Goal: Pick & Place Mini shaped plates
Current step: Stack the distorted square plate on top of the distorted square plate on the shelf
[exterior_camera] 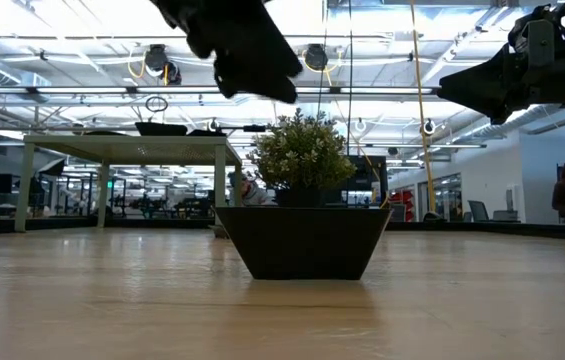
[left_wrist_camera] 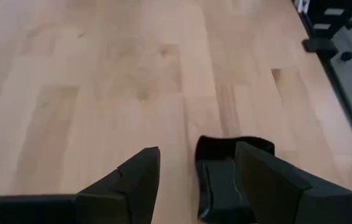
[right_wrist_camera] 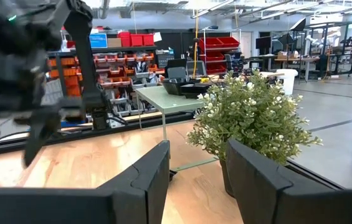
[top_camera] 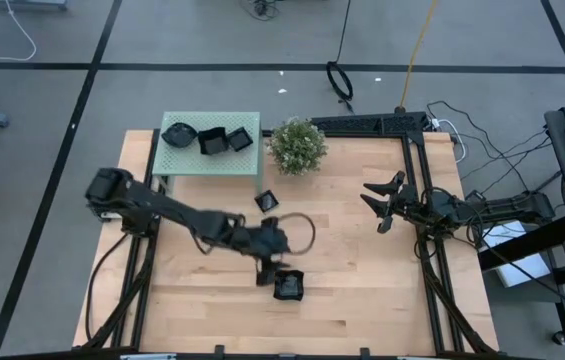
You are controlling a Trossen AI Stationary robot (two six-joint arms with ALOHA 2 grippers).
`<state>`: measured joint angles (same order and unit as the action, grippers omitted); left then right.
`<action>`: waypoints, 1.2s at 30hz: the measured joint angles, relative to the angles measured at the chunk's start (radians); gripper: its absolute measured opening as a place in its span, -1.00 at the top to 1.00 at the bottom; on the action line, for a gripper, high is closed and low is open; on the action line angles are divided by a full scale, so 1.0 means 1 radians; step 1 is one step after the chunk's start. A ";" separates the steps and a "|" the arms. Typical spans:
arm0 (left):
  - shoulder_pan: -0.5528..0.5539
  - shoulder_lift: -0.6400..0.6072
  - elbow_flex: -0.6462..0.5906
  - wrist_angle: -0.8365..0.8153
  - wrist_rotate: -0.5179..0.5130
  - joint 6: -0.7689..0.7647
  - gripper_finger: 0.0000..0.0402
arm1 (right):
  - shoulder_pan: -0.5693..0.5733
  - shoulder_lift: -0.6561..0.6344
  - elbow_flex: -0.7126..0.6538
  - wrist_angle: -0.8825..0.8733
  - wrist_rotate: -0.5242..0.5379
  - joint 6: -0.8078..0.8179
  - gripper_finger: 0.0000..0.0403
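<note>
A square black mini plate (top_camera: 289, 286) rests on its base on the wooden table, near the front edge; the low view shows it upright in the middle (exterior_camera: 302, 240). My left gripper (top_camera: 268, 272) hangs open just above and to the left of it. In the left wrist view the plate (left_wrist_camera: 222, 180) lies just beyond the open fingers, partly behind one of them. Another small plate (top_camera: 267, 200) lies on the table beside the green stand (top_camera: 212, 165), which carries several more plates (top_camera: 212, 140). My right gripper (top_camera: 382, 205) waits open at the table's right side.
A leafy potted plant (top_camera: 297, 146) stands at the far middle of the table, right of the green stand. Black frame rails (top_camera: 417, 180) run along the right and far edges. Bare wood (top_camera: 362, 280) lies right of the near plate.
</note>
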<state>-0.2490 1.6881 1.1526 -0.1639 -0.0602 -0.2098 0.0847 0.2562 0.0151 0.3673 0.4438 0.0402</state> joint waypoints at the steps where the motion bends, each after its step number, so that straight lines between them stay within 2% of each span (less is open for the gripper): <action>1: -0.016 0.025 0.000 0.028 -0.016 0.010 -0.06 | 0.000 0.000 0.000 -0.001 0.000 0.000 0.29; 7: -0.070 0.158 0.000 0.097 -0.121 0.058 -0.06 | 0.000 0.000 0.000 0.000 0.000 0.000 0.29; 18: -0.074 0.285 0.000 0.087 -0.113 -0.057 -0.06 | 0.000 0.000 0.000 -0.001 0.000 0.000 0.29; 22: -0.073 0.306 0.000 0.087 -0.064 -0.116 -0.05 | 0.000 0.000 0.000 -0.001 0.000 0.000 0.29; 26: -0.073 0.306 0.000 0.086 -0.028 -0.115 0.19 | 0.000 0.000 0.000 -0.001 0.000 0.000 0.29; 32: -0.073 0.305 0.000 0.089 -0.015 -0.115 0.88 | 0.000 0.000 0.000 -0.001 0.000 0.000 0.29; 33: -0.070 0.305 0.001 0.090 -0.007 -0.121 0.93 | 0.000 0.000 0.000 -0.001 0.000 0.000 0.29; 36: -0.062 0.294 0.001 0.092 0.009 -0.133 0.91 | 0.000 0.000 0.000 -0.001 0.000 0.000 0.29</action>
<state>-0.3111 1.9822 1.1538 -0.0717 -0.0510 -0.3432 0.0845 0.2565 0.0148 0.3660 0.4438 0.0402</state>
